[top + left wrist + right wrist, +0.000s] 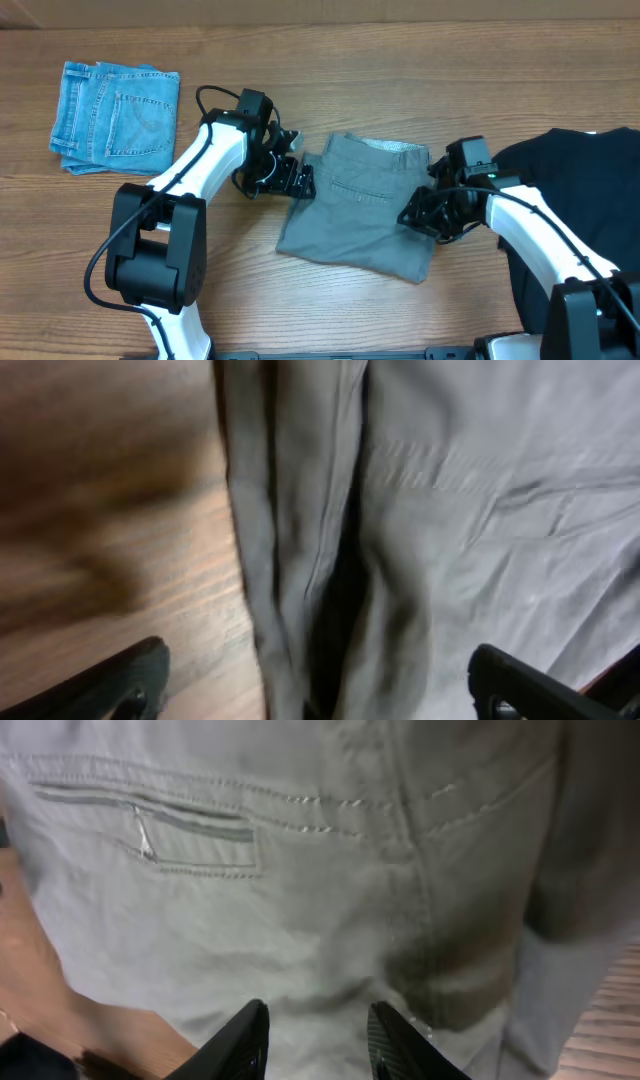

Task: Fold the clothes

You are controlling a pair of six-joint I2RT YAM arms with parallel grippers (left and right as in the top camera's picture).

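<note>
clothes [360, 205]: grey, pocket side up, mid-worktop [330, 310].
left jaws: spread wide, straddling the clothes' left edge.
right jaws: narrowly parted, low over the clothes' right side; nothing seen pinched.
jeans [115, 115]: far left, well apart.

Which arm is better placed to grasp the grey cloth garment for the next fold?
Probably left: the left gripper stands wide open astride the edge of the grey cloth garment; the right gripper is narrowly open.
</note>
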